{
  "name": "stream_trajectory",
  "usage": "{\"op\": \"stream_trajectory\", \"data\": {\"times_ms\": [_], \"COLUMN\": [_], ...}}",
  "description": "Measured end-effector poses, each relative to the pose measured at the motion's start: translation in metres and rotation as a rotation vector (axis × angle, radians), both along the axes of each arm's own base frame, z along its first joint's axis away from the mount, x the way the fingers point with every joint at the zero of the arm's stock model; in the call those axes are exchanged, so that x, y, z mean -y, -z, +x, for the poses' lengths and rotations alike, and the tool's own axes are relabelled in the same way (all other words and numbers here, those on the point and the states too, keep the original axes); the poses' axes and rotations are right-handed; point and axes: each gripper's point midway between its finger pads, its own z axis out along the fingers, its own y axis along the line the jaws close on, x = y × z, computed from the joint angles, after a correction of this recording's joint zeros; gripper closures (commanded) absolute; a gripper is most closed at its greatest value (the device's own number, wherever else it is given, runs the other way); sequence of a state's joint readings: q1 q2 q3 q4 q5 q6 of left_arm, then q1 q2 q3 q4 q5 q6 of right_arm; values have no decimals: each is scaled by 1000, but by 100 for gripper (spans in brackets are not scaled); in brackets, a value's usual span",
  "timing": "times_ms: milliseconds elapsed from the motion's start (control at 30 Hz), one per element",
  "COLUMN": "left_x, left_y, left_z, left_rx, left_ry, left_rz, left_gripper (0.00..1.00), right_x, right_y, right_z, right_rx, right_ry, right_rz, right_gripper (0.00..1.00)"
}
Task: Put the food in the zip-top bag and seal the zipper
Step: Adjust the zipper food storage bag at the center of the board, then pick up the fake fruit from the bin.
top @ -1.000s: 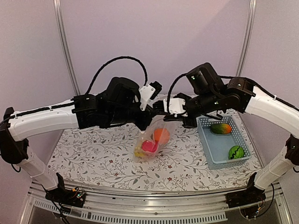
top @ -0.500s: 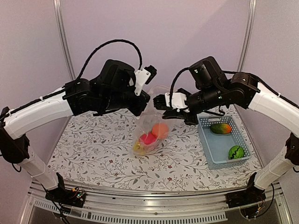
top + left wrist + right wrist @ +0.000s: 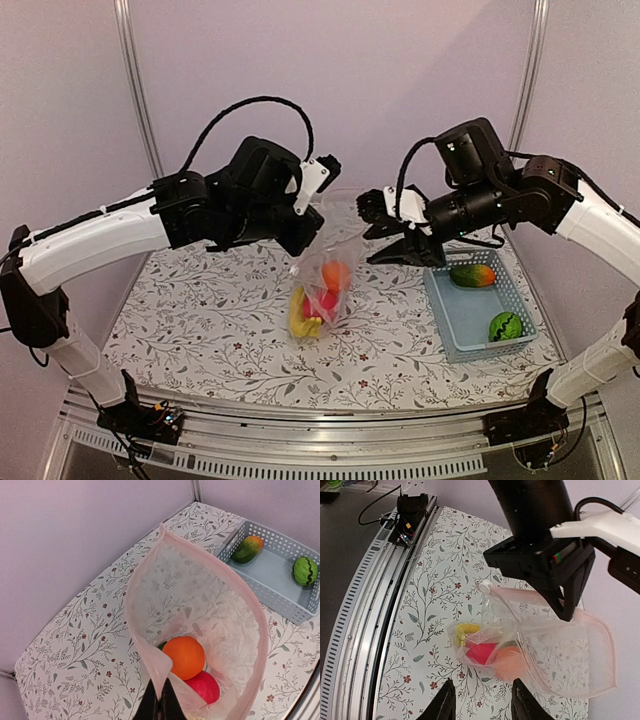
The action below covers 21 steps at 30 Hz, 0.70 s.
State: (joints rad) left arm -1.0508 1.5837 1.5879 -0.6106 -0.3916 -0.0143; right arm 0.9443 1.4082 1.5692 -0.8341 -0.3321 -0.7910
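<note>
The clear zip-top bag (image 3: 330, 262) hangs over the table with my left gripper (image 3: 160, 706) shut on its mouth edge. The mouth gapes, rimmed by the pale pink zipper (image 3: 129, 600). Inside lie an orange (image 3: 184, 657), a red apple (image 3: 202, 686) and a sliver of a dark green piece (image 3: 163, 645); yellow bananas (image 3: 300, 318) sit at the bottom. My right gripper (image 3: 395, 245) is open, just right of the bag and apart from it. From the right wrist, the bag (image 3: 555, 655) sits beyond the spread fingers (image 3: 442, 707). A mango (image 3: 472, 275) and a striped green ball (image 3: 505, 326) rest in the basket.
The light blue lattice basket (image 3: 455, 320) stands at the table's right side, close under my right arm. The floral tablecloth (image 3: 200, 330) covers the table. Metal rails run along the near edge (image 3: 330, 435).
My right gripper has opened, let go of the bag's mouth and drawn back to the right. The bag now hangs from the left gripper alone, drooping longer with the bananas lower.
</note>
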Motion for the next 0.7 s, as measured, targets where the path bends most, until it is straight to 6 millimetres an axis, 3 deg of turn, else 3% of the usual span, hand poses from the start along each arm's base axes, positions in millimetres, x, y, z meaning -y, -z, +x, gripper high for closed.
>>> {"op": "stream_trajectory", "data": {"times_ms": [133, 233, 433, 533, 700], "left_x": [1, 1, -9, -34, -74], "left_y": [2, 3, 4, 2, -15], "left_z": [0, 0, 7, 22, 32], "left_rx": [5, 13, 48, 103, 169], "left_ry": [12, 22, -8, -84, -138], "left_rz": [17, 32, 90, 187, 276], "left_gripper": [100, 100, 100, 100, 100], "right_x": [36, 73, 141, 178, 222], "right_y": [-23, -19, 34, 61, 87], "right_z": [17, 34, 68, 85, 102], "right_rx": [-11, -33, -160, -230, -275], "right_ry": [79, 179, 409, 552, 723], "right_rz": [84, 112, 94, 87, 104], "right_gripper": [61, 61, 60, 60, 59]}}
